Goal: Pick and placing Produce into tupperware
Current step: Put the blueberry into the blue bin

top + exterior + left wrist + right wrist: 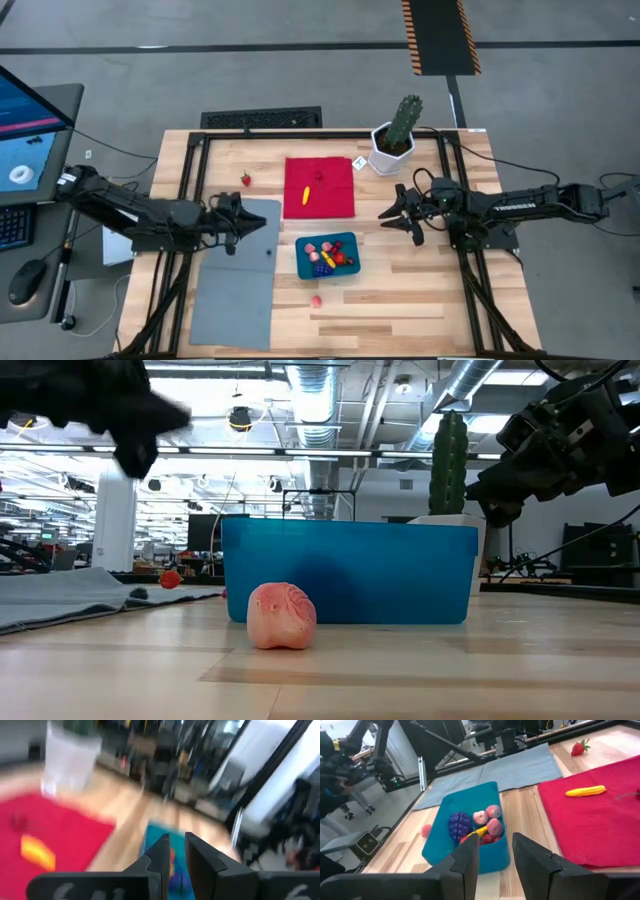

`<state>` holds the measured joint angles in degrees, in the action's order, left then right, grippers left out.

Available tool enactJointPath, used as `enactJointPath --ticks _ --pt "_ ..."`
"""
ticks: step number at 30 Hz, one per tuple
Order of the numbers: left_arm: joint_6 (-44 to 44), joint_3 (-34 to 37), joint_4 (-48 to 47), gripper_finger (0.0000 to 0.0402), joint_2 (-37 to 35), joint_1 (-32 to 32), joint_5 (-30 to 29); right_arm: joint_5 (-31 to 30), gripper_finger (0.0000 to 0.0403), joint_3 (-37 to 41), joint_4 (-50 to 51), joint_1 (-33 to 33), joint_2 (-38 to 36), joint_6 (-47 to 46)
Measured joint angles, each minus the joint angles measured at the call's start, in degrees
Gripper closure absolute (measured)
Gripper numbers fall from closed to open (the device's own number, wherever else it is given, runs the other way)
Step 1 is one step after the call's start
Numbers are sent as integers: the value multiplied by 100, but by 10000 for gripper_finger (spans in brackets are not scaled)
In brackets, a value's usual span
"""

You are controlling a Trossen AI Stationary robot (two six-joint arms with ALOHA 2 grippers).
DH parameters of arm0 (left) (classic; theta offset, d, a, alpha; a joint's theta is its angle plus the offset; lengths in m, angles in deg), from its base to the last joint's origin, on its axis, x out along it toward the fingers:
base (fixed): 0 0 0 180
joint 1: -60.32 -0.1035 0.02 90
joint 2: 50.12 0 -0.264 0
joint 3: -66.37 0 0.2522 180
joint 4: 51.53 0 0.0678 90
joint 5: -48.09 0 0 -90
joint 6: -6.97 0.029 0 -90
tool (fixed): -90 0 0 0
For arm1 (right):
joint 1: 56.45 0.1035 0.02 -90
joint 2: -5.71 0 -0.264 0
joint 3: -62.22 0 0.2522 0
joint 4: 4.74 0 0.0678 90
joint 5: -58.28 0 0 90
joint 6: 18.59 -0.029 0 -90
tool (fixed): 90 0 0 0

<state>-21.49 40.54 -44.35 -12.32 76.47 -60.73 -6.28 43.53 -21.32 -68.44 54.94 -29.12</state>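
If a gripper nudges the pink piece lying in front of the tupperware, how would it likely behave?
The pink piece looks rounded and lumpy, so it would probably roll or wobble sideways. It seems small and light, likely skidding on the smooth table. Pushed towards the tupperware, it would probably stop against the wall.

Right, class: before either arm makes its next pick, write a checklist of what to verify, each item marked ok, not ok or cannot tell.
1. Shallow teal-blue plastic container upright, open, unblocked: ok.
2. Left gripper empty: ok, fingers nearly closed on nothing.
3. Right gripper empty and open: ok.
4. All produce inside container: not ok; pink piece, yellow banana-like piece on red square cloth, red strawberry remain out.
5. Room left in container: cannot tell.
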Motion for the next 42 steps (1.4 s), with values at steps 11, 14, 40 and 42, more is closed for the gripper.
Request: enactJointPath --ticks 11,14,40,42 --pt "-1644 -635 -1771 287 1257 160 370 1 259 0 203 0 0 -13" --pt "-2053 -887 -2454 247 1513 203 419 1 261 0 203 0 -2 -13" --pt "-2795 -2444 -3916 266 4381 752 537 3 258 0 205 2 -2 -57" --pt "-2727 -2534 -3934 272 4554 761 493 3 257 0 205 2 -2 -57"
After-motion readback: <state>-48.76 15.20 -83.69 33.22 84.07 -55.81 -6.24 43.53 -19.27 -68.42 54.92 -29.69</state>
